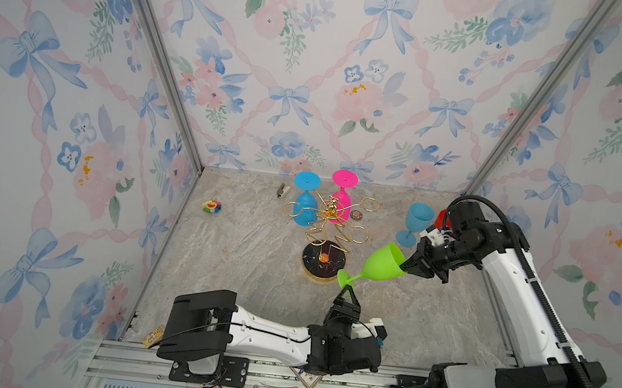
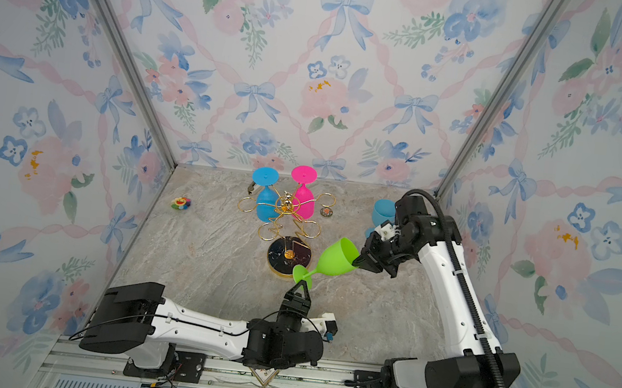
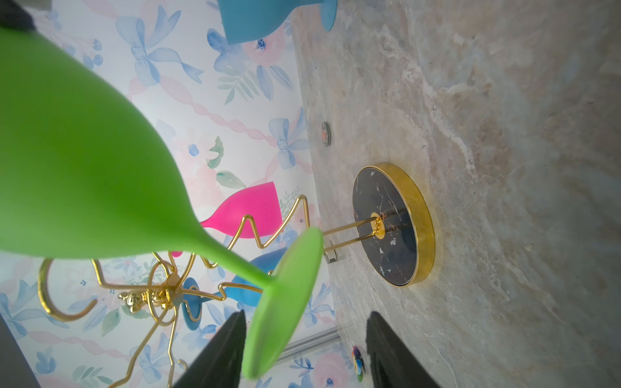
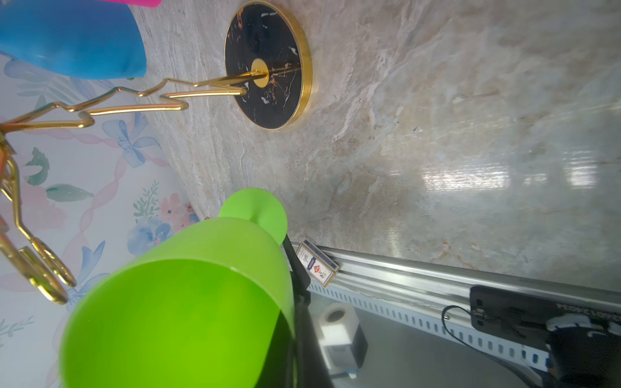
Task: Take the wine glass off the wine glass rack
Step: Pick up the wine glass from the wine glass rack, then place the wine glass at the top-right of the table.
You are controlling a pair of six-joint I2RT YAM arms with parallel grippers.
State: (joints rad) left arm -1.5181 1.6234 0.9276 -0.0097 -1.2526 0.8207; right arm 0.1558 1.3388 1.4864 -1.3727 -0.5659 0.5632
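Note:
The gold wine glass rack (image 1: pixel 324 261) (image 2: pixel 289 257) stands mid-table on its black round base (image 3: pixel 393 225) (image 4: pixel 268 63). A blue glass (image 1: pixel 304 210) and a pink glass (image 1: pixel 341 206) hang upside down from its far arms. A green wine glass (image 1: pixel 380 265) (image 2: pixel 334 258) (image 3: pixel 84 168) (image 4: pixel 184 302) hangs tilted in the air, off the rack and right of the base. My right gripper (image 1: pixel 406 268) (image 2: pixel 357 263) (image 4: pixel 292 336) is shut on its bowl rim. My left gripper (image 1: pixel 346 291) (image 2: pixel 300 286) (image 3: pixel 302 352) is open, with the green foot between its fingers (image 3: pixel 228 349) close to one of them.
Another blue glass (image 1: pixel 417 218) stands upright at the back right, behind my right wrist. A flower toy (image 1: pixel 212 206), a small clip (image 1: pixel 282 190) and a round token (image 1: pixel 356 215) lie on the marble table. A card box (image 4: pixel 317 262) leans at the front rail.

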